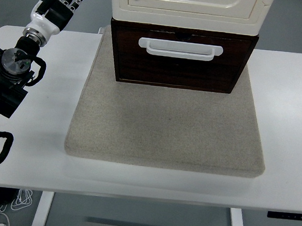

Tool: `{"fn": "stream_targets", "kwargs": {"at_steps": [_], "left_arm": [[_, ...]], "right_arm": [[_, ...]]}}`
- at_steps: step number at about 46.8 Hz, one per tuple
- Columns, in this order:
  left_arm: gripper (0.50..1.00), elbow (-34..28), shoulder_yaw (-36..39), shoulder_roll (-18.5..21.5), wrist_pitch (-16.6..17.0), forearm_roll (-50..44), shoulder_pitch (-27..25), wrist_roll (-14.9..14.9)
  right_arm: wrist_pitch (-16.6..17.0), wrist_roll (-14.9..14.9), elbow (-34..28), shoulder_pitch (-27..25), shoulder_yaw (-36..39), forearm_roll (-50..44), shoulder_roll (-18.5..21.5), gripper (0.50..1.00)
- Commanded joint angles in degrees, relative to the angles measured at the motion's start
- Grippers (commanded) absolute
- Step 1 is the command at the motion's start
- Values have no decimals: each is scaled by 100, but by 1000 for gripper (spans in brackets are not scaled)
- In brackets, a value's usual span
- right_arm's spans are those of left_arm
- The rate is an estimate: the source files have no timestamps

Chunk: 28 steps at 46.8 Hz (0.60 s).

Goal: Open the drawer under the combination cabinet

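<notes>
— White tabletop (283, 172) fills most of the view, its near edge running along the bottom, with grey floor and a white table leg showing below it. What lies on it?

— Nearest is a thick, square beige felt-like mat (165, 130) with rounded corners, lying flat on the middle of the table. Its front half is bare.

— And the thing to be opened?

— On the far part of the mat stands the combination cabinet: a dark brown wooden drawer (181, 68) at the bottom, under a cream-white upper cabinet section (186, 7) with a raised, framed panel on its front. The drawer front is a wide rectangle of dark, grained wood. Across its upper middle runs a white horizontal bar handle (180, 49) with rounded ends. A small curved notch shows in the drawer's top edge, just above the handle. The drawer front sits a little forward of the cream section above it.

— Where is the robot?

— The black left arm (11, 74) comes in from the left edge, over the table's left side, well apart from the mat's corner. At its far end, past a white wrist, the black-and-white five-fingered left hand (63, 2) is raised beyond the table's far left edge. Its fingers are extended and slightly spread, grasping nothing. It is left of the cabinet and not touching it.

— Anything further?

— Grey floor behind the table.
</notes>
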Motion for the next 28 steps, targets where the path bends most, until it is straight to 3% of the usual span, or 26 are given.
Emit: {"fn": "stream_targets", "kwargs": {"at_steps": [1,28], "left_arm": [[1000,1,30,3,8,9,2,0],[1000,36,57,64,70,0,-139,17]], "right_arm": [[0,0,0,0,0,0,0,928],[0,0,0,0,0,0,0,928]]}}
